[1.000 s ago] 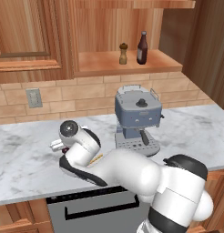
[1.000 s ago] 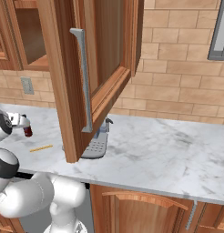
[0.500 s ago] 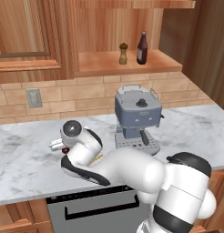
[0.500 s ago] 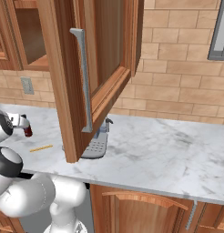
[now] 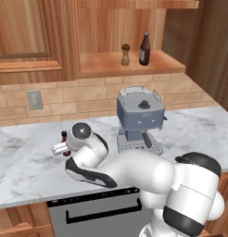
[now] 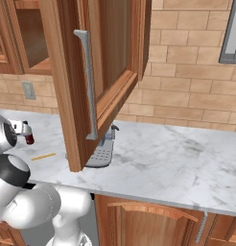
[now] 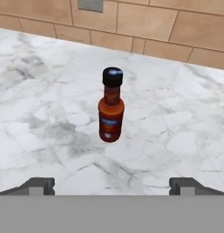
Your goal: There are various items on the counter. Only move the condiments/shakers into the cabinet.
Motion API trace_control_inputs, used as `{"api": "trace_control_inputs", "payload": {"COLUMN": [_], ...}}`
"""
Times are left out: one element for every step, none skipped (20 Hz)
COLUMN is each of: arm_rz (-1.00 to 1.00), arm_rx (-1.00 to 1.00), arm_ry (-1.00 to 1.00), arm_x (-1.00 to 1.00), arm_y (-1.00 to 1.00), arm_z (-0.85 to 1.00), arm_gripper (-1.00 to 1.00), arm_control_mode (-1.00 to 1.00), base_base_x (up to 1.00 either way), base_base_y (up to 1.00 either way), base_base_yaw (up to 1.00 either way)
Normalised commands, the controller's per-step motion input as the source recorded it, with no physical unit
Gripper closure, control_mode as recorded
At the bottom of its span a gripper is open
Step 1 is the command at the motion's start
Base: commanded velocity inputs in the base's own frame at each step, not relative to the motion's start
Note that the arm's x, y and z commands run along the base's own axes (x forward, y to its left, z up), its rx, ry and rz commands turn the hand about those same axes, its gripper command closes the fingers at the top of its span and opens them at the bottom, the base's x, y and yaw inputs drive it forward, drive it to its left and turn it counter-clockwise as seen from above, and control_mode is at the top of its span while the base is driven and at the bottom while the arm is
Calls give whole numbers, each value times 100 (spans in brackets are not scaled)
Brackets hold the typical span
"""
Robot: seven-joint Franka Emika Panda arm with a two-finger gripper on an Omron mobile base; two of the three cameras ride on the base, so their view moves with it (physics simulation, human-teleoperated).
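End effector (image 7: pixel 112 184), jaws apart, faces the upright sauce bottle (image 7: pixel 111 107) on the tabletop (image 7: pixel 186 132); lined up to grasp.

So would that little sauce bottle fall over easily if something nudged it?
Probably: the sauce bottle is tall and narrow on a small base, upright on smooth marble counter. Being round, it would likely roll once down. It looks rigid, maybe slick.
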Motion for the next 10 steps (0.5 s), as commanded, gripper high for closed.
{"api": "trace_control_inputs", "payload": {"arm_rz": [9, 7, 1, 0, 0, 0, 0, 0, 0, 0], "arm_rx": [4, 1, 0, 0, 0, 0, 0, 0, 0, 0], "arm_ry": [0, 0, 0, 0, 0, 0, 0, 0, 0, 0], "arm_x": [3, 2, 0, 0, 0, 0, 0, 11, 19, 9], "arm_y": [-7, -2, 0, 0, 0, 0, 0, 0, 0, 0], "arm_z": [0, 0, 0, 0, 0, 0, 0, 0, 0, 0], "arm_gripper": [-100, -100, -100, -100, -100, -100, -100, -100, -100, -100], "arm_control_mode": [-100, -100, -100, -100, -100, -100, -100, -100, -100, -100], "base_base_x": [0, 0, 0, 0, 0, 0, 0, 0, 0, 0], "base_base_y": [0, 0, 0, 0, 0, 0, 0, 0, 0, 0], "base_base_yaw": [0, 0, 0, 0, 0, 0, 0, 0, 0, 0]}}
